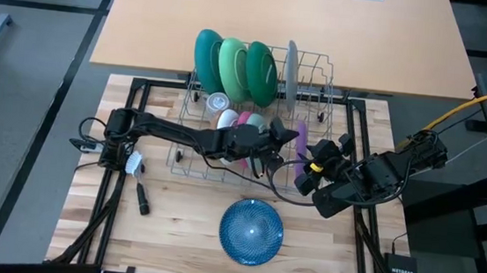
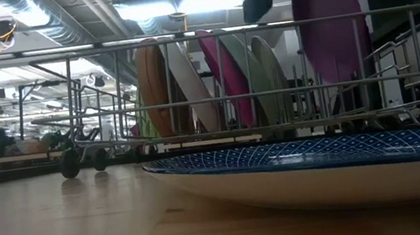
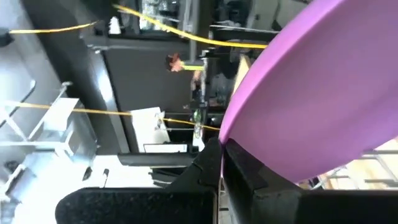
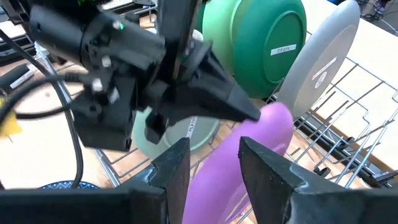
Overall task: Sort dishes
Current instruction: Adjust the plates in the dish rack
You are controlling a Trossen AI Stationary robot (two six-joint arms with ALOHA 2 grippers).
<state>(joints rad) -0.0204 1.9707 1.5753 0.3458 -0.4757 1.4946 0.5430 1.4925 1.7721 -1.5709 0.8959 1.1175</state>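
1. The left gripper (image 1: 289,140) has its fingers (image 3: 249,171) pinched tight on the rim of the purple plate (image 3: 311,99), holding it on edge over the near right part of the wire rack (image 1: 320,72); in the low view the plate stands upright above the top rail.
2. The right gripper (image 4: 214,165) sits just beside the same plate with its fingers (image 4: 267,168) set partway apart on either side of the plate's edge; whether the pads actually touch the plastic I cannot tell from this angle, so I would not call it a grip.
3. Done so far, judging from how things lie: the larger dishes stand on edge in the far row of the rack, a teal plate (image 1: 206,58), two green dishes (image 1: 234,65) and a grey plate (image 1: 291,68); smaller ones, pink (image 1: 243,119), white and pale green among them, stand in the near row.
4. Left to do: the purple plate is not yet seated in a slot; the blue patterned plate (image 1: 251,232) lies flat on the surface (image 1: 174,228), just in front of the rack and untouched.
5. The purple plate looks smooth, thin and stiff, a matte plastic with a shallow curve and a plain rim; no chips or marks show.
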